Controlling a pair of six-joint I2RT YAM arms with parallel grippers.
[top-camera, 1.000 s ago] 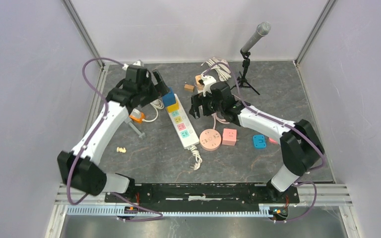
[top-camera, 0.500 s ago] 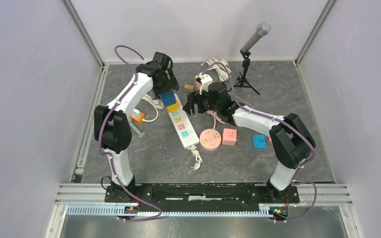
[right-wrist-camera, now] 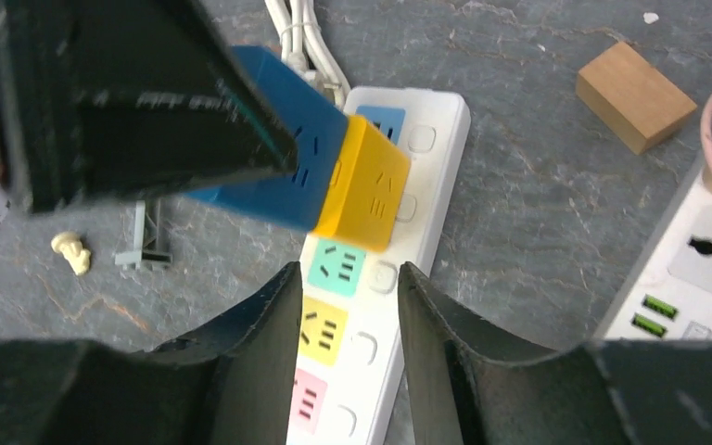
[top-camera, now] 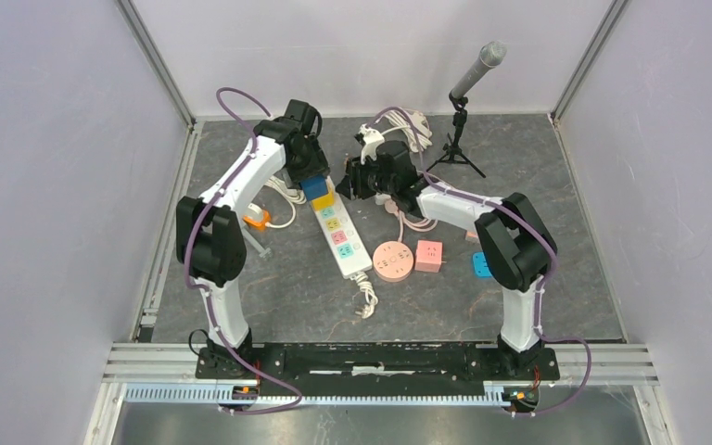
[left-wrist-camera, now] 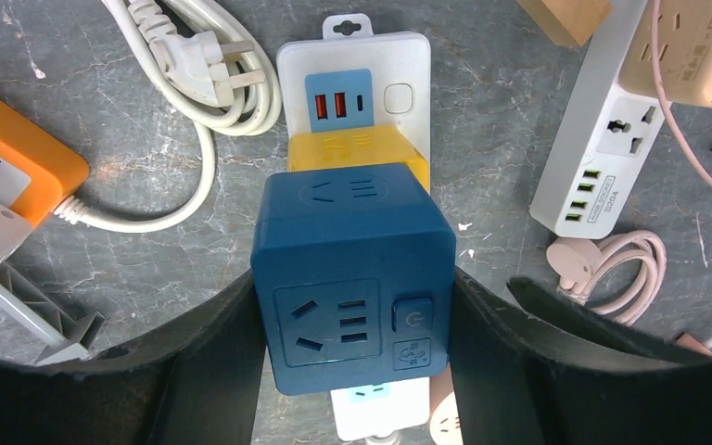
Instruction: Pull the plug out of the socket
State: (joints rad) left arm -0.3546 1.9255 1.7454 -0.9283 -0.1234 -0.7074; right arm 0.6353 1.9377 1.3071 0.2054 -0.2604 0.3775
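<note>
The plug is a blue cube standing on the far end of a white power strip, on top of a yellow cube. My left gripper is shut on the blue cube, with a finger pressed flat on each side face. My right gripper is in the air just right of the yellow cube. Its fingers hold nothing. The blue cube shows under my left finger in the right wrist view.
An orange socket and a white cable lie left of the strip. A second white strip, a wooden block, a round pink socket, a pink cube and a microphone tripod lie to the right.
My left arm came down and its jaws closed onto the blue cube. My right gripper moved left toward the strip, and its jaws narrowed.
</note>
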